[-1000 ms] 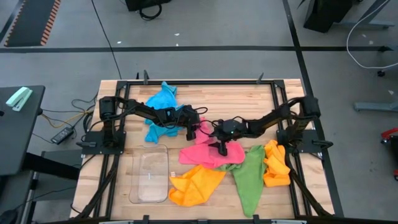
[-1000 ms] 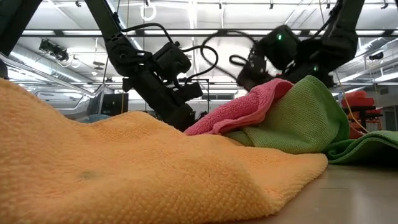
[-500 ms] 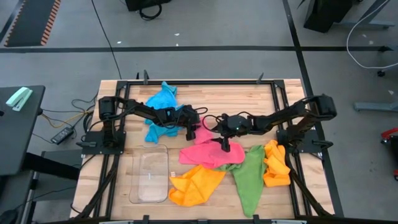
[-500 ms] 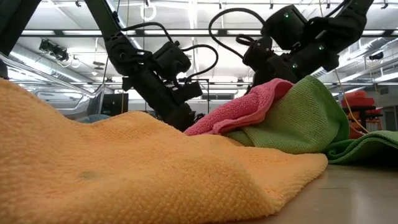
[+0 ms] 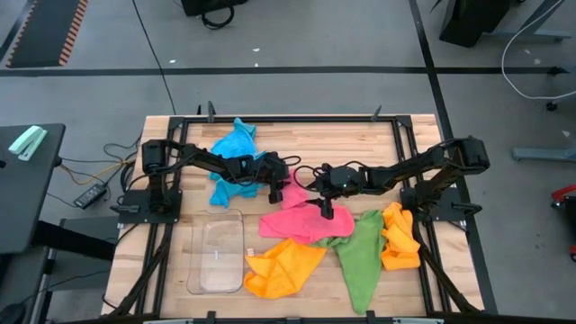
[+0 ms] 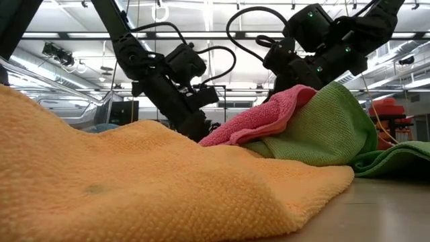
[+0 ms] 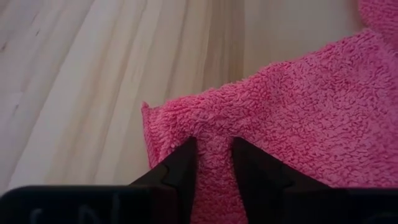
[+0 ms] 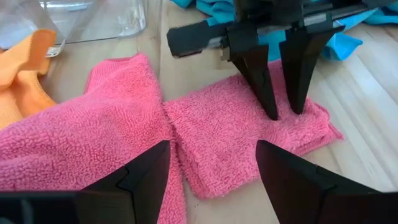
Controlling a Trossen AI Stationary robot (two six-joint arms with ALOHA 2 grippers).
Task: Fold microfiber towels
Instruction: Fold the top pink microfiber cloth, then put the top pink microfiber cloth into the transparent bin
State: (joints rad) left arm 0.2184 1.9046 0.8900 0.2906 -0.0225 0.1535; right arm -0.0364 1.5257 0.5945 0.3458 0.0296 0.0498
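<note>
The clear rectangular plastic tray (image 5: 217, 254) lies on the near left part of the light wooden table (image 5: 297, 144). No cloth lies inside it; the crumpled orange microfiber towel (image 5: 281, 266) lies just beside its right edge.

The pink microfiber towel (image 5: 304, 216) lies in the middle of the table, partly folded, with one narrow end stretched toward the far left. The left gripper (image 7: 214, 163) stands on that end, and its two dark fingers (image 8: 272, 74) pinch a small ridge of the pink fabric between them. The right gripper (image 8: 211, 168) hangs just above the middle of the same towel with its fingers spread apart and nothing between them.

The sky blue microfiber towel (image 5: 236, 162) lies bunched at the far left, under the left arm. The long green microfiber towel (image 5: 360, 256) lies to the right of the pink one, and a second orange microfiber towel (image 5: 399, 237) lies crumpled at the right side.

Compared with one second ago, the right gripper has risen off the pink towel and its arm is more stretched out. The left gripper and all towels have kept their places.
</note>
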